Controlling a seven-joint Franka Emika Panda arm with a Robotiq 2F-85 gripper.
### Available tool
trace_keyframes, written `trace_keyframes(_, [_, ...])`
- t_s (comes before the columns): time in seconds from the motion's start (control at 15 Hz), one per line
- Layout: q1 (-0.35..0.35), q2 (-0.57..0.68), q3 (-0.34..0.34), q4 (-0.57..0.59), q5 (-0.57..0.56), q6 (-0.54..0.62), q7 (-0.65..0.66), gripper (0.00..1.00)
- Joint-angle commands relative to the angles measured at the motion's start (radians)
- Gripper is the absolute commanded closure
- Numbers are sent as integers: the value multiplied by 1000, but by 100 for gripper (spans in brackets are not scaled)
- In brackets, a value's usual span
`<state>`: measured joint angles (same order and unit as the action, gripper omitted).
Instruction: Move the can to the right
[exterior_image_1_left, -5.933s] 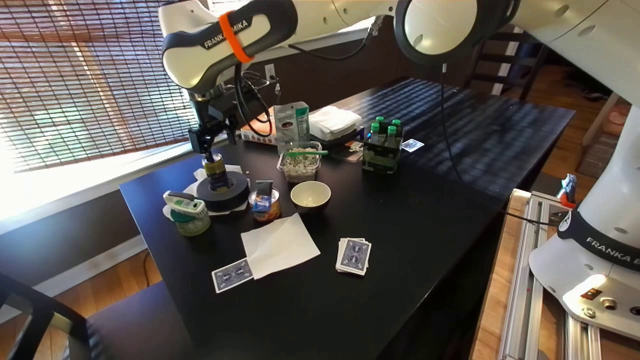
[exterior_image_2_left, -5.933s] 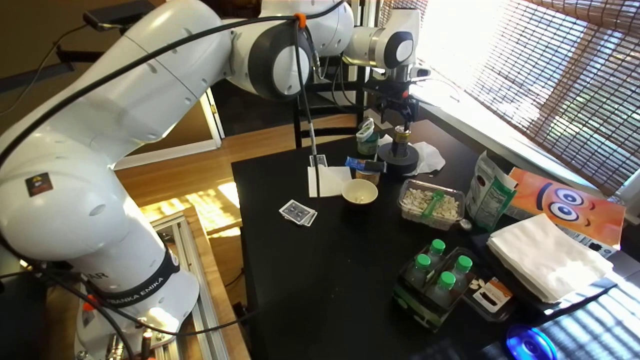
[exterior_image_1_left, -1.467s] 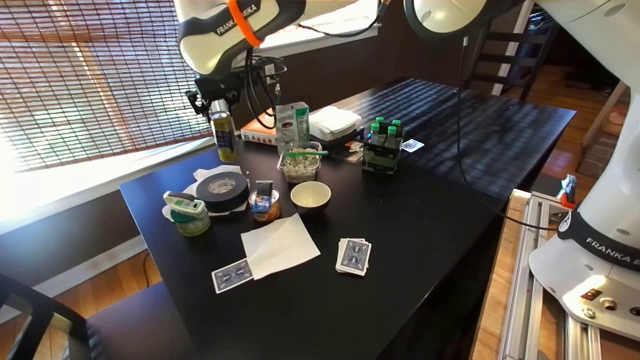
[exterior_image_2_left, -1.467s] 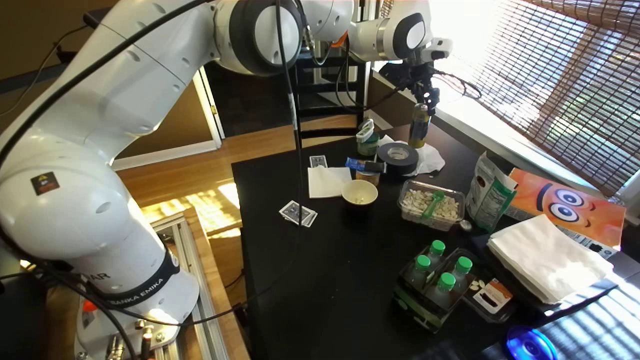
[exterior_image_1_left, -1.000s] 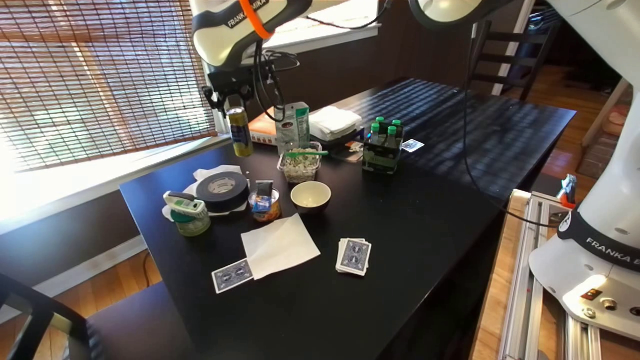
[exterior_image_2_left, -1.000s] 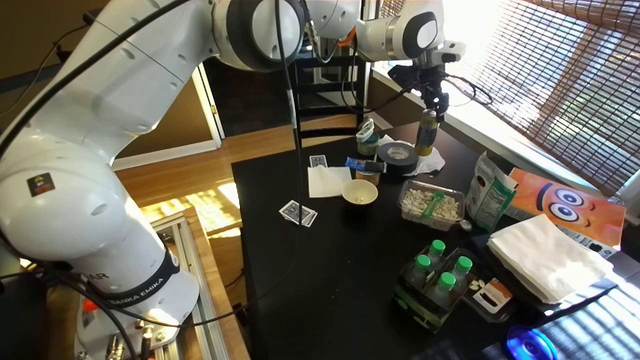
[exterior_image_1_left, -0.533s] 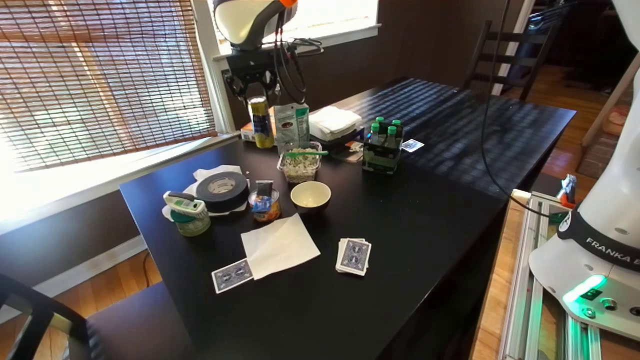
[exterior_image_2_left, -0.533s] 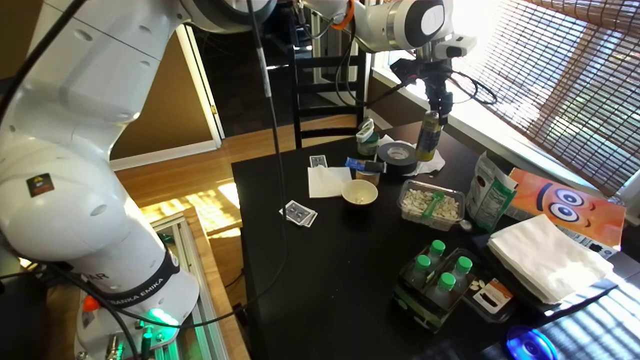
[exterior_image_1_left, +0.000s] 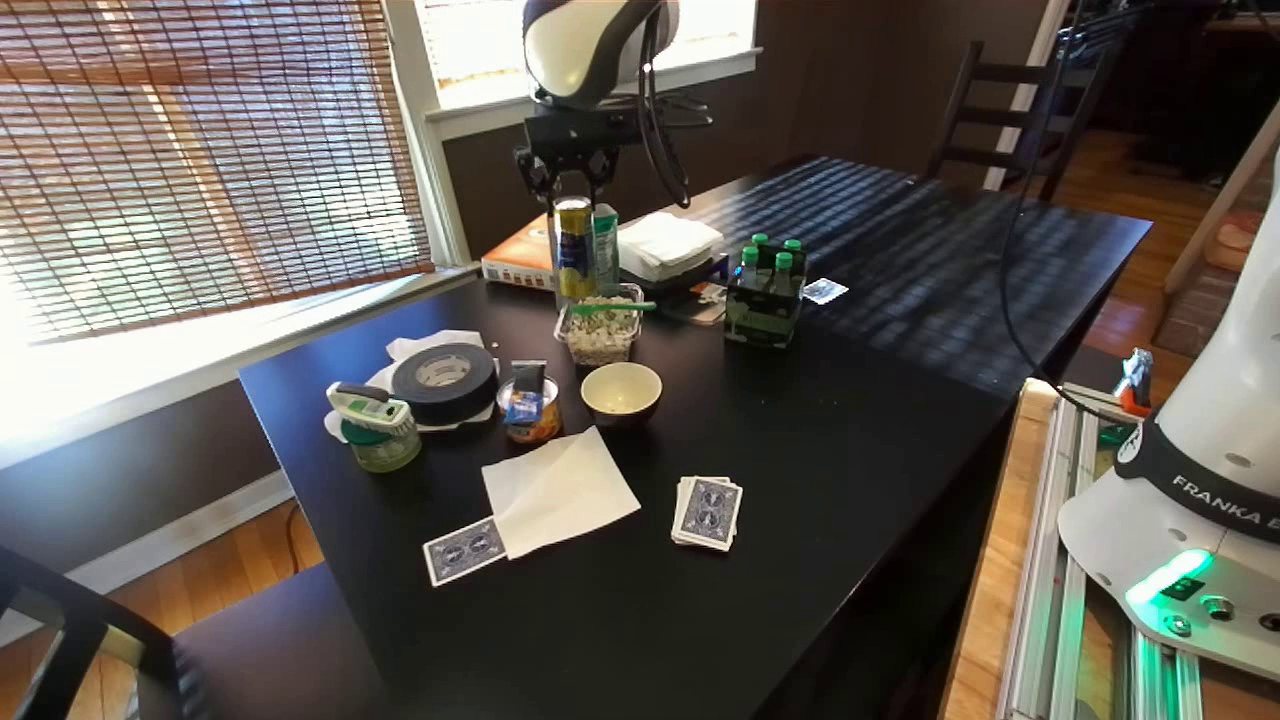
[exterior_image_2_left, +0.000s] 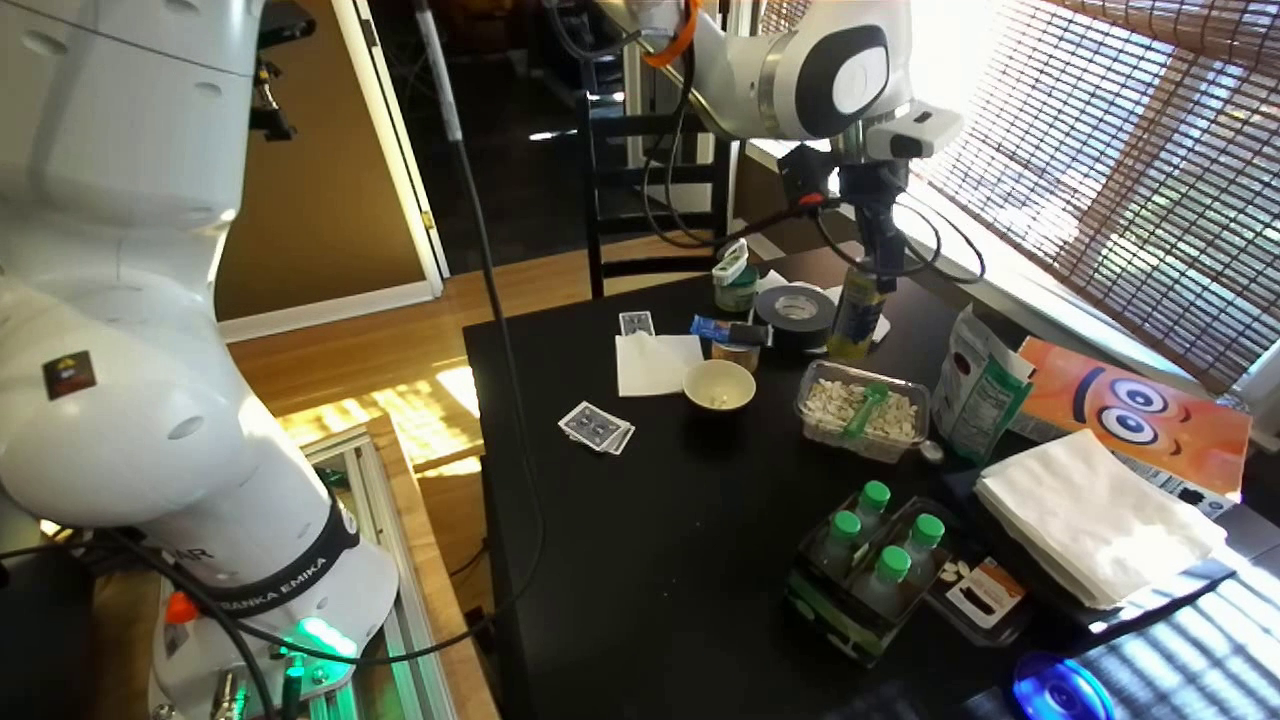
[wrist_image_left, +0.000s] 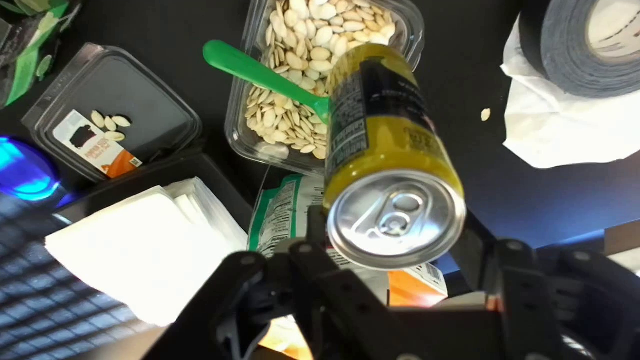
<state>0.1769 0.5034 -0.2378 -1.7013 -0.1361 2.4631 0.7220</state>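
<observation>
The can (exterior_image_1_left: 575, 258), a tall drinks can in yellow and dark blue, hangs in the air by its top end. My gripper (wrist_image_left: 395, 225) is shut on it, a dark finger on each side of the silver lid. In the wrist view the can (wrist_image_left: 385, 125) covers part of a seed tub; its bottom points away from the camera. An exterior view has the can (exterior_image_2_left: 855, 318) leaning slightly, between the tape roll and that tub. Cables and the hand partly hide the fingers (exterior_image_2_left: 880, 240) there.
Close below is the clear seed tub (exterior_image_2_left: 815, 425) with a green spoon. Around stand a snack pouch (exterior_image_2_left: 980, 385), an orange box (exterior_image_2_left: 1140, 400), napkins (exterior_image_1_left: 668, 243), a green-capped bottle pack (exterior_image_1_left: 762, 310), a bowl (exterior_image_1_left: 622, 390), a tape roll (exterior_image_1_left: 445, 380) and a topped orange tin (exterior_image_1_left: 533, 425).
The can stood in the tape roll's hole several seconds ago; it has been lifted out. Over the last second, gripper and can moved away from the roll to near the seed tub.
</observation>
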Motion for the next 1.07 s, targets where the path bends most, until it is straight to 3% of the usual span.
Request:
trace_keyframes(0.0, [-30, -155, 5, -248, -20, 170, 7, 63])
trace_keyframes(0.2, [-55, -232, 2, -409, -6, 276, -6, 63])
trace_keyframes(0.27, [-55, -127, 5, -265, -5, 209, 0, 63])
trace_keyframes(0.33, [-60, -141, 4, -296, -5, 220, -3, 38])
trace_keyframes(0.67, [-61, -125, 8, -284, -2, 219, -6, 38])
trace_keyframes(0.73, [-60, -125, 9, -283, -2, 219, -6, 63])
trace_keyframes(1.0, [-62, -187, -28, -321, -29, 195, 3, 63])
